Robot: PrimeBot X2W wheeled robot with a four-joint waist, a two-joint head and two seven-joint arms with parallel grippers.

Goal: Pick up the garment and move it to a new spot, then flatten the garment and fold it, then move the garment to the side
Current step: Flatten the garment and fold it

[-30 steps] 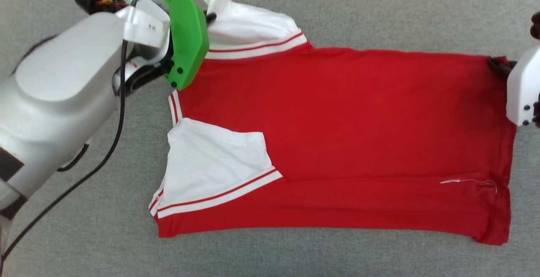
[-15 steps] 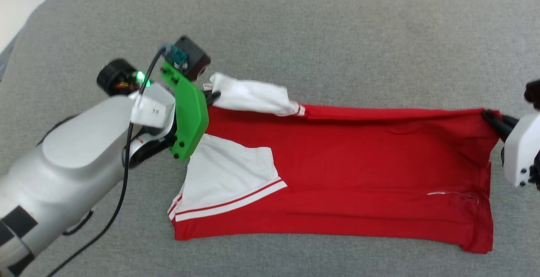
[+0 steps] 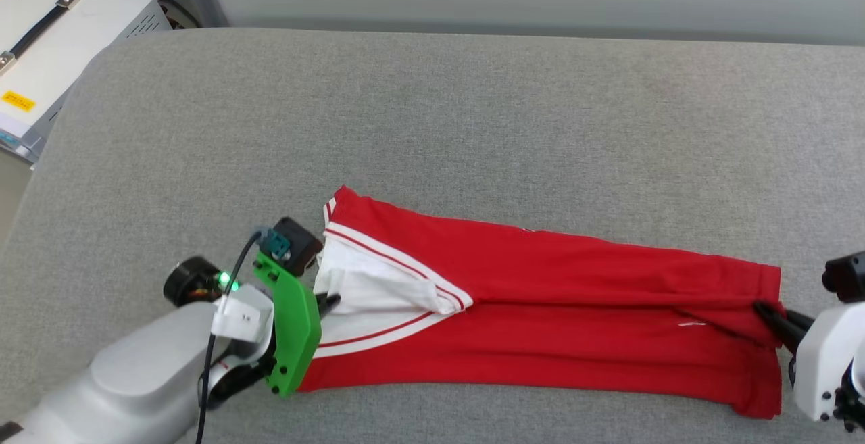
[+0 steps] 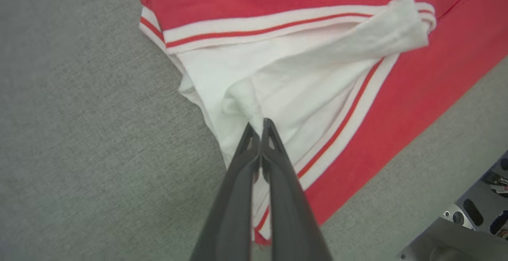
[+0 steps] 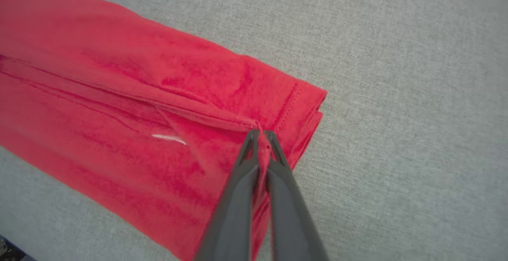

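The garment [image 3: 540,309] lies on the grey padded surface [image 3: 432,126] as a long folded band of red cloth. It sits low in the head view and runs from about 8 o'clock to about 4 o'clock. Its sleeve end points toward 9 o'clock and its hem end toward 3 o'clock.

The left gripper [image 3: 330,302] is at the band's 9 o'clock end. In the left wrist view its 2 fingers [image 4: 238,197] are pressed together, pinching a bunched bit of the white sleeve [image 4: 317,66]. The rest of the sleeve fans out from the tips toward 12 and 2 o'clock, with the red-and-white striped trim [image 4: 254,30] beyond it.

The right gripper [image 3: 770,314] is at the band's 3 o'clock end. In the right wrist view its 2 fingers are closed on a corner of the red hem, with a sliver of cloth showing between them. The garment spreads from the tips toward 9 and 10 o'clock, and bare grey surface lies at 3 o'clock.

A white box [image 3: 61,38] stands beside the surface at 10 o'clock in the head view.
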